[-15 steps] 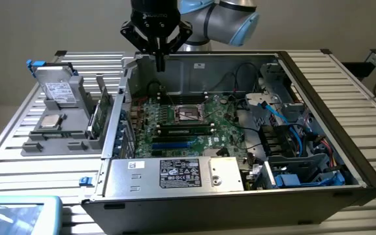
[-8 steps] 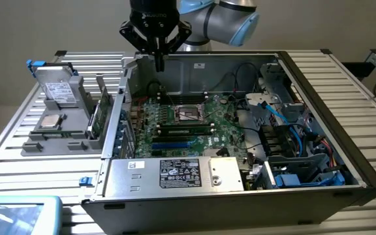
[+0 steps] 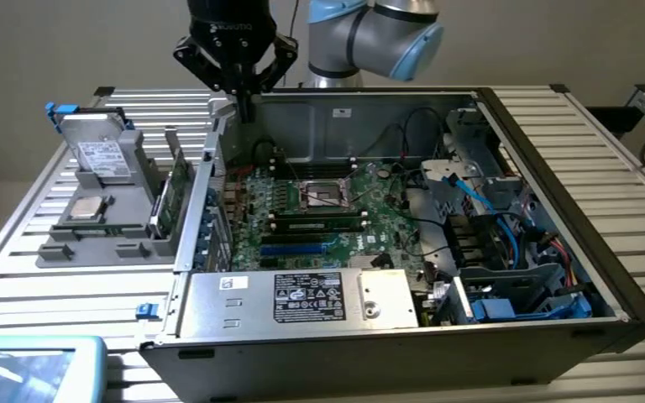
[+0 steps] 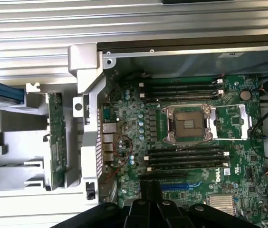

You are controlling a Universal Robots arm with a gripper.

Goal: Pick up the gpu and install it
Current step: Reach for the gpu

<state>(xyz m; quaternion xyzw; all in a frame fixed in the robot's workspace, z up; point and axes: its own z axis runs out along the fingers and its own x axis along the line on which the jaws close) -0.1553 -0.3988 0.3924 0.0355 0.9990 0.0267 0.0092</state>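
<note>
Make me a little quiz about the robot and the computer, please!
1. True or false: the gripper is holding the gpu.
2. Where does the gpu stand? A) in the grey holder; B) on the floor; C) under the table.
3. Fill in: the motherboard inside the open case is coloured ___.
Key: 1 false; 2 A; 3 green.
</note>
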